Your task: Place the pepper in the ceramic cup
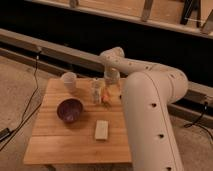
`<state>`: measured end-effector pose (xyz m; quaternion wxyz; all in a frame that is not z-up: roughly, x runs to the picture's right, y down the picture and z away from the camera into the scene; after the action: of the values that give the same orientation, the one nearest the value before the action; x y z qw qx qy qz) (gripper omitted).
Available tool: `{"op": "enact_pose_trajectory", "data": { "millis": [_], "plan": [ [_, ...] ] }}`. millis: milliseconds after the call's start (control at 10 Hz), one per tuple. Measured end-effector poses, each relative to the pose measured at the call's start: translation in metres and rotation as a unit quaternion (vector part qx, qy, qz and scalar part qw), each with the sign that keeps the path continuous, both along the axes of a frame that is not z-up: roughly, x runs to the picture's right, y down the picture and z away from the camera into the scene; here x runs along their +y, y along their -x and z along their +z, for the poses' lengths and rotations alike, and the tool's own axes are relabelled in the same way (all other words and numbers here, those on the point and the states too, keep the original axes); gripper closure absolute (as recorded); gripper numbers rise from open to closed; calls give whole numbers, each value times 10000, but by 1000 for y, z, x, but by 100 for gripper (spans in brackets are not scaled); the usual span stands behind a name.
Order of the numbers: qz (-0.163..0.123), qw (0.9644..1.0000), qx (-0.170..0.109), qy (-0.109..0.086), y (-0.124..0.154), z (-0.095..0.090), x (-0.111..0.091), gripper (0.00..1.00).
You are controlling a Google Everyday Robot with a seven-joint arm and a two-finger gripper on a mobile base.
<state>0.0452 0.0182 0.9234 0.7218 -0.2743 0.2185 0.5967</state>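
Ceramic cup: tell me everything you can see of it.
The ceramic cup is small, plain whitish-beige and slightly flared toward the rim, with no handle showing. Its inside cannot be seen. It stands upright near the table's back left corner as pictured, apart from the purple bowl in front and the clear shaker beside it. Nothing touches it. The open gripper hangs beyond the shaker, by the pepper.
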Motion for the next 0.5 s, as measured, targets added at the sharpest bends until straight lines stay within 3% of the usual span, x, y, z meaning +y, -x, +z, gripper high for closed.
{"op": "enact_pose_trajectory", "data": {
  "millis": [500],
  "plan": [
    [99, 9993, -323, 147, 13, 12, 4, 35]
  ]
}}
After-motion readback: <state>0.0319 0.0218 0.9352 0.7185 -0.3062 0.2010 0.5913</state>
